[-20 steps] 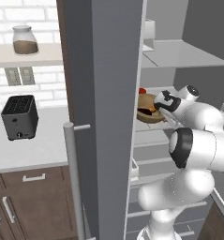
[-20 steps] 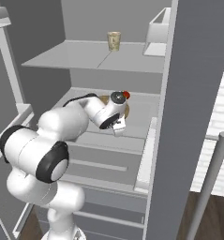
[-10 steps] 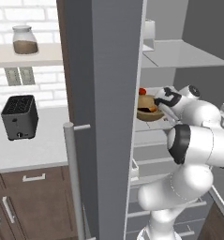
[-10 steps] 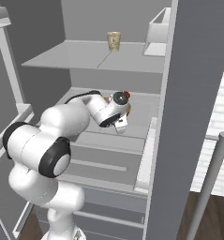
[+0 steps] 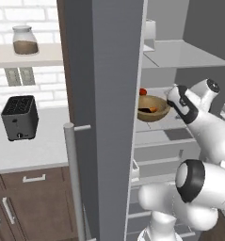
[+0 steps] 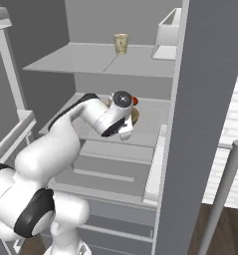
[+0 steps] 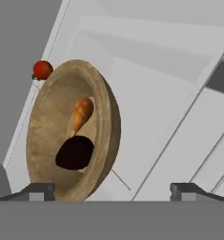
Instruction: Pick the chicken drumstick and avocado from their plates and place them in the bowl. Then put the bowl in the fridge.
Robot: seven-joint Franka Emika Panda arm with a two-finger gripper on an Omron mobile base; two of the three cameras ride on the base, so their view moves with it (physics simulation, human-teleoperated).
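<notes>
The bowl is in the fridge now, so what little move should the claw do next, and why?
Probably pull the claw straight back out of the fridge. The bowl already sits on a shelf with the drumstick and avocado inside, and the claw looks open and off the rim, so nothing is left to carry.

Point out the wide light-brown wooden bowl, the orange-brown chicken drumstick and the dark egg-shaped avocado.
Wide light-brown wooden bowl (image 7: 111, 122): hand view, on its outer wall.
Orange-brown chicken drumstick (image 7: 82, 111): hand view, on its rounded meaty end.
Dark egg-shaped avocado (image 7: 75, 153): hand view, on its middle, inside the bowl.
</notes>
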